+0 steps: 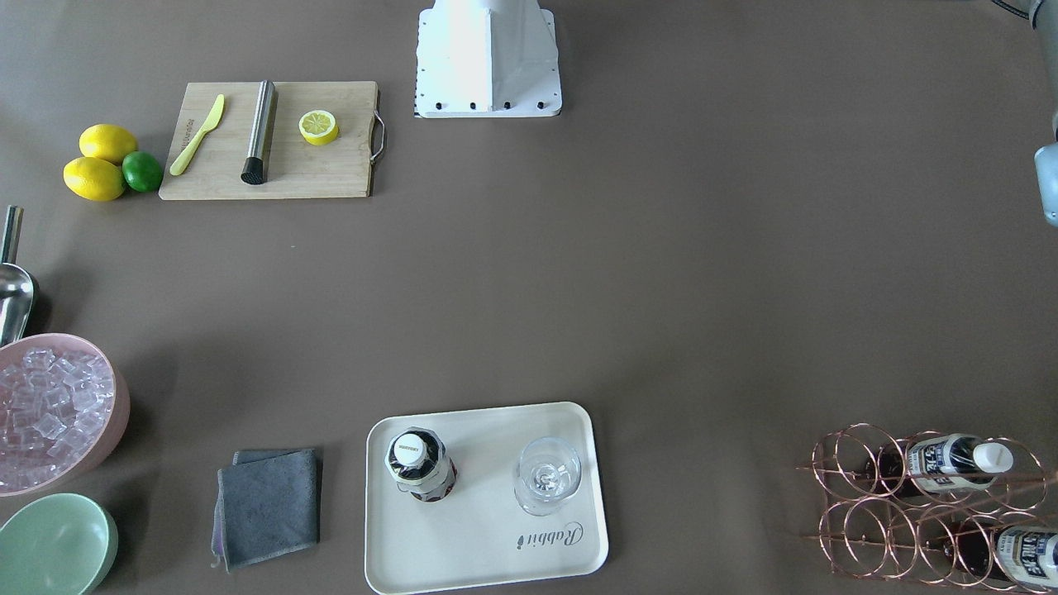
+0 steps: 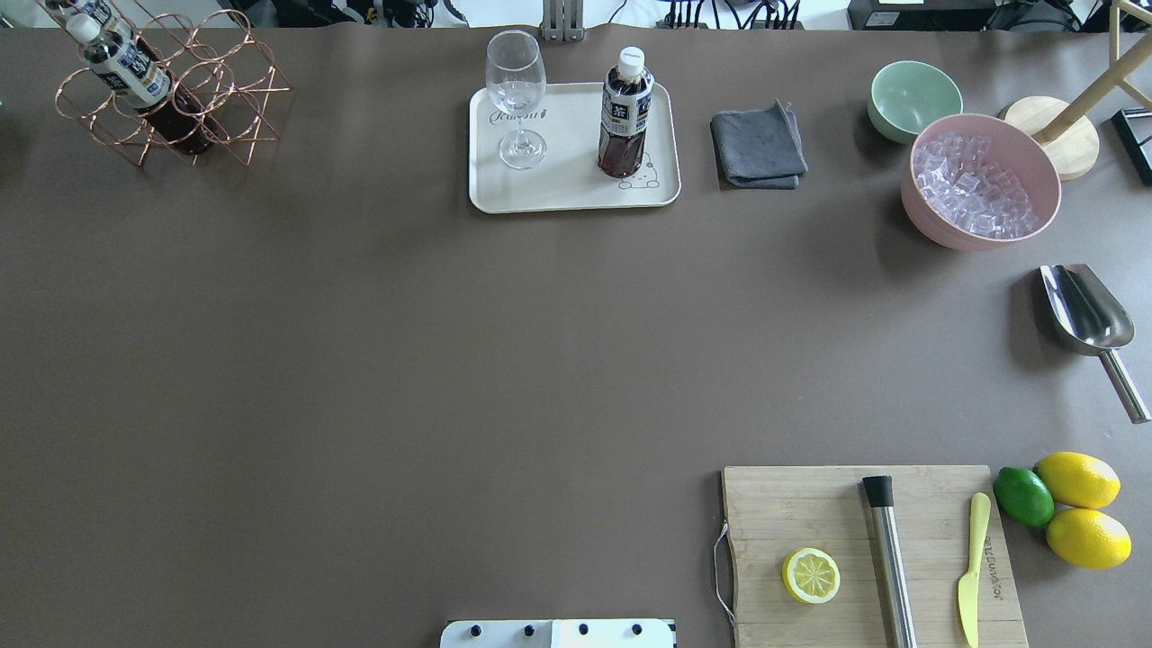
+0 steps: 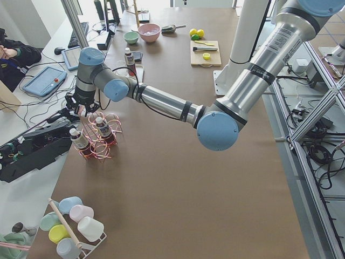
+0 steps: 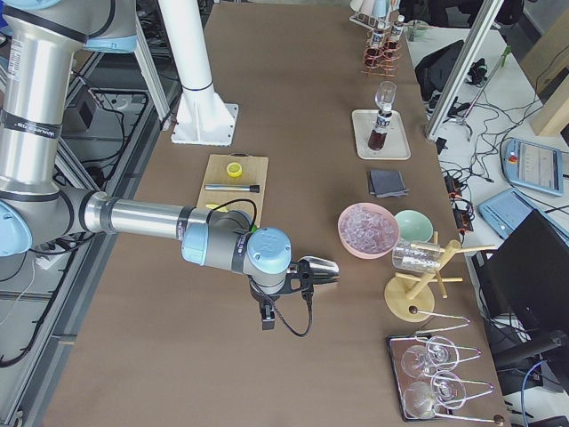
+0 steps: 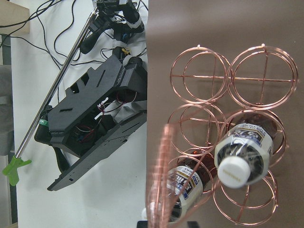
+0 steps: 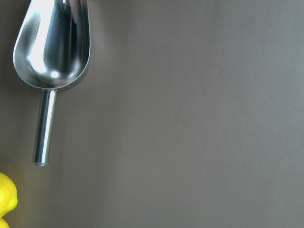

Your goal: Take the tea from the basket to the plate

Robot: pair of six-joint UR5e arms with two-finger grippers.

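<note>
One tea bottle [image 1: 420, 464] stands upright on the cream plate [image 1: 488, 537], next to a wine glass [image 1: 547, 475]; they also show in the overhead view as bottle [image 2: 625, 112] and plate [image 2: 567, 189]. Two more tea bottles [image 1: 950, 457] [image 1: 1021, 555] lie in the copper wire basket [image 1: 860, 496] at the table's corner. The left wrist view looks down on the basket [image 5: 199, 76] and its bottles [image 5: 242, 154] [image 5: 187, 183]. My left gripper [image 3: 80, 112] hangs just above the basket; it is partly open, but I cannot tell whether its fingers are moving. My right gripper [image 4: 267, 318] hovers over bare table by the scoop; I cannot tell its state.
A cutting board [image 2: 810, 504] holds a lemon half, a steel muddler and a yellow knife. Two lemons [image 2: 1077, 479] and a lime lie beside it. A pink bowl of ice [image 2: 981, 184], a green bowl [image 2: 914, 97], a grey cloth [image 2: 758, 144] and a metal scoop [image 2: 1084, 310] lie along the right side.
</note>
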